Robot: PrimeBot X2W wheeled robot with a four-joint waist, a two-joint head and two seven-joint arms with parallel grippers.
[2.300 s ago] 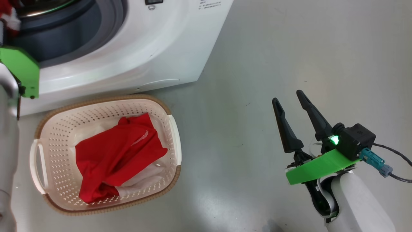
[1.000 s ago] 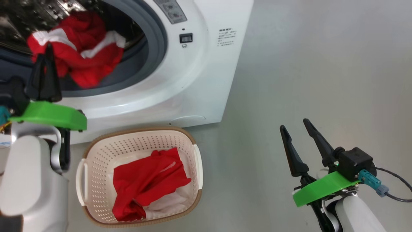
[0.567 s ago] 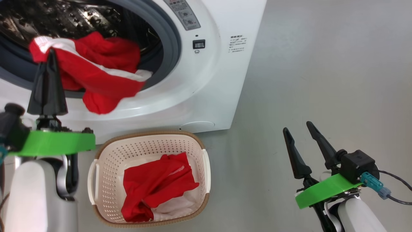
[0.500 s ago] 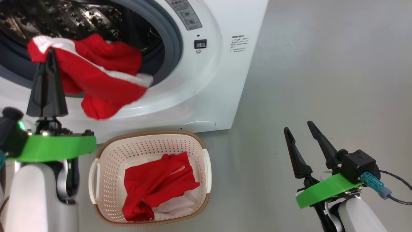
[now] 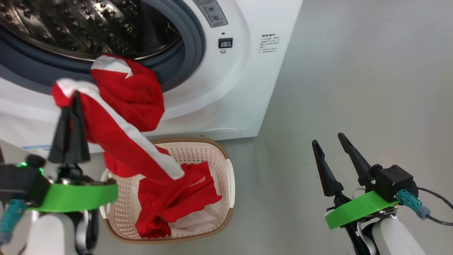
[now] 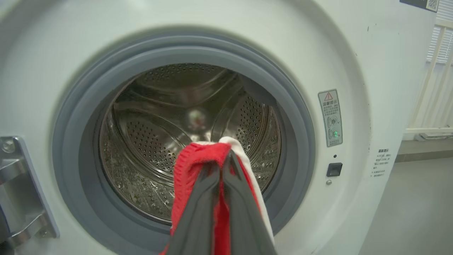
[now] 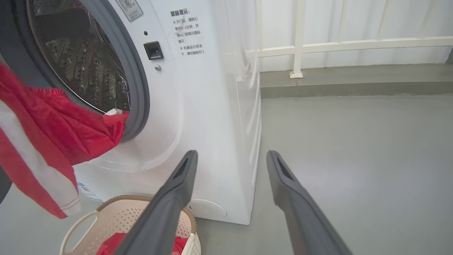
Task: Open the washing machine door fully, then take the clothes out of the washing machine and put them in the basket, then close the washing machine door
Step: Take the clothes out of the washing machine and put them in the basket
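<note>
The left tool [image 5: 73,95] pinches a red garment [image 5: 131,92] with white trim. The garment hangs in front of the washing machine [image 5: 244,85] opening, above the basket [image 5: 217,153]. Other red clothes [image 5: 177,202] lie in the basket. The right tool [image 5: 327,138] is spread over the floor [image 5: 354,71], well apart.

Head camera: high, looking steeply down on the washing machine [image 5: 230,88] front, basket [image 5: 198,156] and floor [image 5: 354,71]. Left wrist camera: close, facing squarely into the drum [image 6: 159,117]. Right wrist camera: low, farther right, viewing the machine obliquely. All three share the drum mouth; head and right wrist share the basket.
</note>
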